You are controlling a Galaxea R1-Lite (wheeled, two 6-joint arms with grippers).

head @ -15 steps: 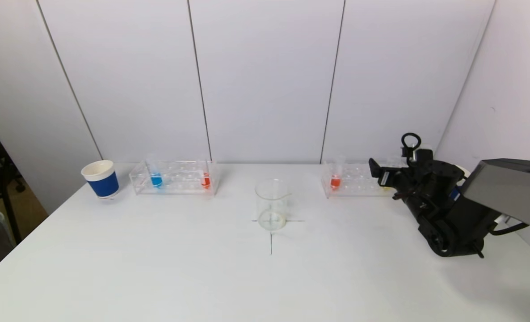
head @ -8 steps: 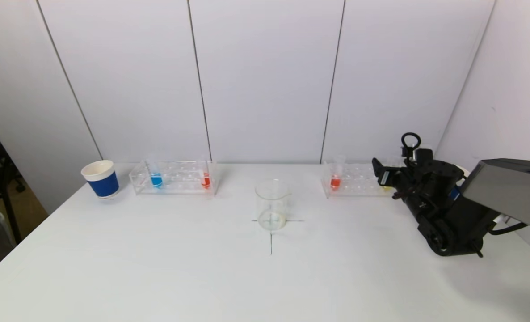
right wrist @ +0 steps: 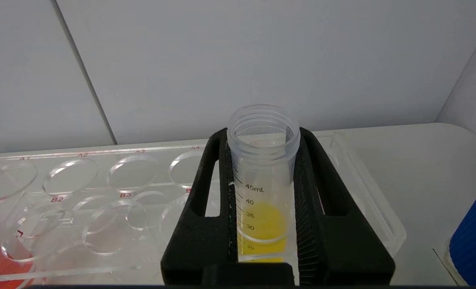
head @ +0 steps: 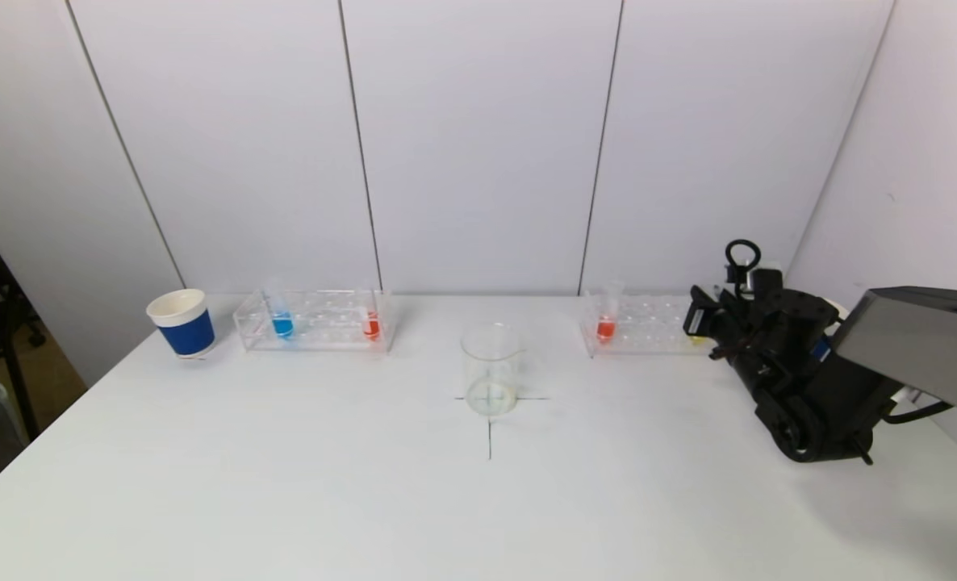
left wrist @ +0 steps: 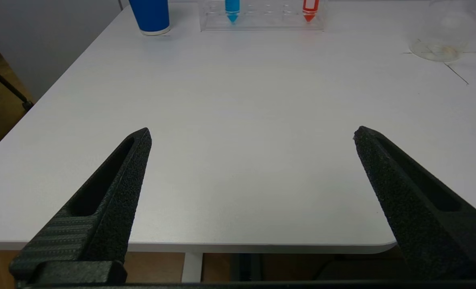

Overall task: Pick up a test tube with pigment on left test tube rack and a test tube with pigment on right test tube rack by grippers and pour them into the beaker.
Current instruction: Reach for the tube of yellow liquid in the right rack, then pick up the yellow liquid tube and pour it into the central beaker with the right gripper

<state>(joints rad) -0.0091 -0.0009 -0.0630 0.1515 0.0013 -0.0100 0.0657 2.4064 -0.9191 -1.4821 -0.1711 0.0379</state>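
My right gripper [right wrist: 262, 136] is shut on a clear test tube with yellow pigment [right wrist: 263, 192], which stands upright in the right rack [right wrist: 101, 192]. In the head view this gripper [head: 700, 319] is at the right end of that rack [head: 640, 327], which also holds a red-pigment tube [head: 605, 327]. The left rack [head: 313, 320] holds a blue-pigment tube [head: 282, 323] and a red-pigment tube [head: 371, 324]. The empty glass beaker [head: 491, 369] stands on a cross mark at the table's middle. My left gripper [left wrist: 252, 131] is open and empty over the table's front edge.
A blue paper cup [head: 181, 323] stands left of the left rack. Another blue cup [right wrist: 474, 241] stands just right of the right rack, close to my right gripper. White wall panels rise right behind both racks.
My right gripper has stayed at the right rack's right end, where it is now shut on the yellow tube. Nothing else moved.
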